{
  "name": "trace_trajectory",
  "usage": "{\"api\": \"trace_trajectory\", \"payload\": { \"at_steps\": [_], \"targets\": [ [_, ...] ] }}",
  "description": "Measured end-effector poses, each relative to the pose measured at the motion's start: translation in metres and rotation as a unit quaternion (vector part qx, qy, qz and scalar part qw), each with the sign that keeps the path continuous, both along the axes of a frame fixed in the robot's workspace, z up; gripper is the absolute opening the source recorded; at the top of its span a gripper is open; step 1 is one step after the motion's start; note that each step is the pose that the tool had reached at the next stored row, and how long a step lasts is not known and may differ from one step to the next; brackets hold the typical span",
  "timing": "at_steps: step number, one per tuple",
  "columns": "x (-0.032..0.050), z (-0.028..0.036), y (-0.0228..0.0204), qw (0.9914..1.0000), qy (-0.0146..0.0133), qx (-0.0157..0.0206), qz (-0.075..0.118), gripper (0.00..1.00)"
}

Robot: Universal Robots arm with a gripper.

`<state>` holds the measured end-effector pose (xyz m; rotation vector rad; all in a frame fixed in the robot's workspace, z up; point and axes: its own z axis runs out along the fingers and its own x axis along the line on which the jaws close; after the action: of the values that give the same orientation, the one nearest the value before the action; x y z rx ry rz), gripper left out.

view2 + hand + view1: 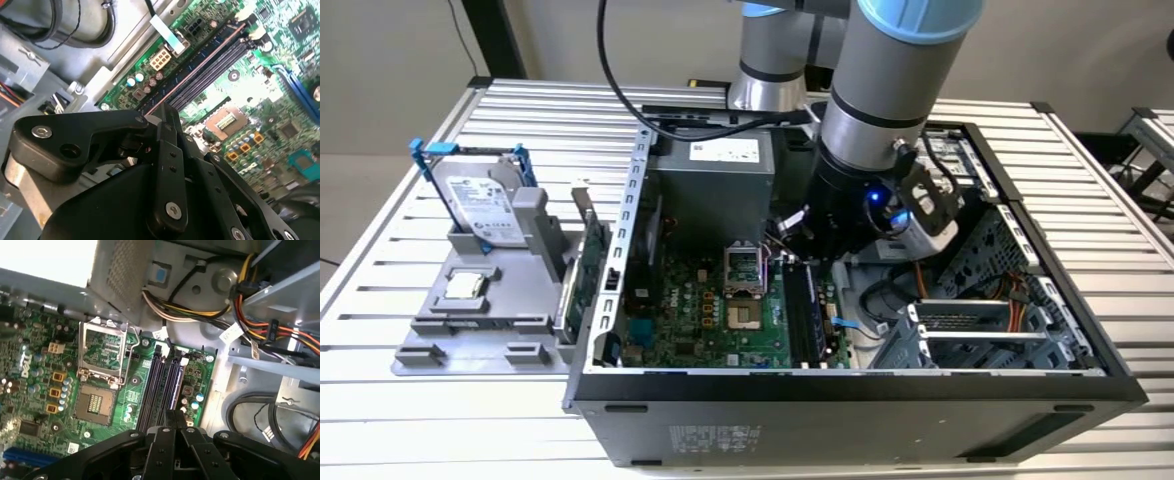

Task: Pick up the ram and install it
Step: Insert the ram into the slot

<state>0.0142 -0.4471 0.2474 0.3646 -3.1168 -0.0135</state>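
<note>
One pincer (pixel 172 415) | closed on ram (pixel 802 305) | ram edge-down at motherboard (pixel 45 370) slots (seating unclear)

Your arm (pixel 881 130) is cut off by the exterior view's upper edge, and its wrist hides the gripper's fingertips inside the computer case (pixel 854 385). In both wrist views the gripper (pixel 172 422) body runs off the picture's edge. The ram (pixel 172 92) shows as a thin edge over the memory slots (pixel 162 387); whether it is seated you cannot tell. The motherboard's small print is too blurred to make out.
</note>
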Motion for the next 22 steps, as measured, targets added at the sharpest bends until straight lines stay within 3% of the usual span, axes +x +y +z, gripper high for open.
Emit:
{"api": "trace_trajectory", "payload": {
  "at_steps": [2, 6, 22],
  "targets": [
    [0.0, 0.0, 0.0, 0.99974, 0.0, -0.0007, 0.023, 0.0],
    [0.0, 0.0, 0.0, 0.99913, 0.0, -0.0014, 0.042, 0.0],
    [0.0, 0.0001, 0.0, 0.99761, -0.0001, -0.0015, 0.069, 0.0]
  ]
}}
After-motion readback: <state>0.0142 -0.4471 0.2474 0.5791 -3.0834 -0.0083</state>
